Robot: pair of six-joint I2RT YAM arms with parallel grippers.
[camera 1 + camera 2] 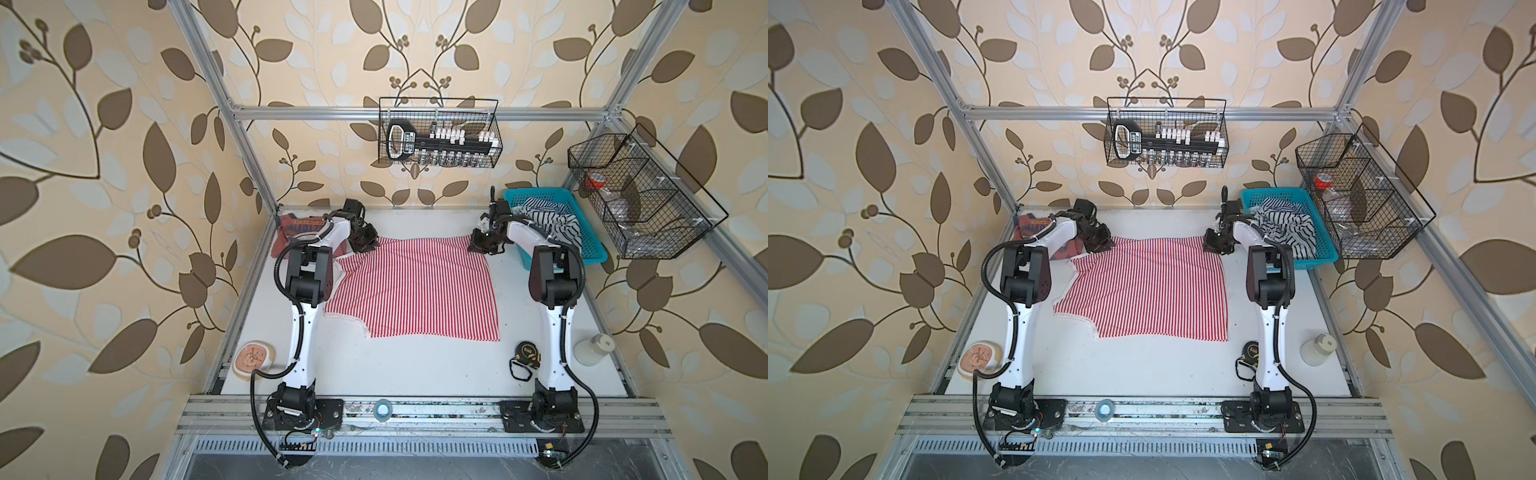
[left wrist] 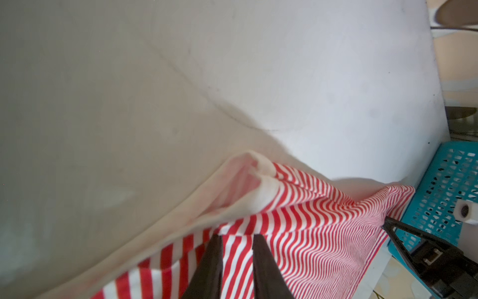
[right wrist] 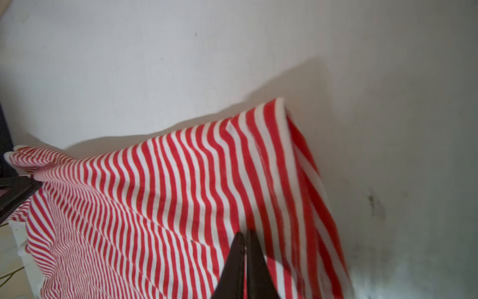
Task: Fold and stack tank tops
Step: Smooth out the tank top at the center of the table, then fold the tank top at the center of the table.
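The red-and-white striped tank top point(image 1: 415, 286) point(image 1: 1150, 286) lies spread flat mid-table. Its two far corners are at my grippers. My left gripper point(image 1: 365, 243) point(image 2: 238, 236) sits at the far left corner with its jaws a little apart, and striped cloth point(image 2: 310, 233) shows in the gap. My right gripper point(image 1: 478, 245) point(image 3: 245, 233) is shut on the far right corner, and the cloth point(image 3: 155, 194) rises off the table there. The dusty red tank top point(image 1: 291, 232) point(image 1: 1034, 226) lies at the far left, partly hidden by my left arm.
A teal basket point(image 1: 590, 249) holding black-and-white striped cloth point(image 1: 544, 220) stands at the far right. A tape measure point(image 1: 528, 353) and a white bottle point(image 1: 594, 349) are near my right arm. A round pink object point(image 1: 253, 359) sits front left. Wire baskets point(image 1: 440, 133) hang on the frame.
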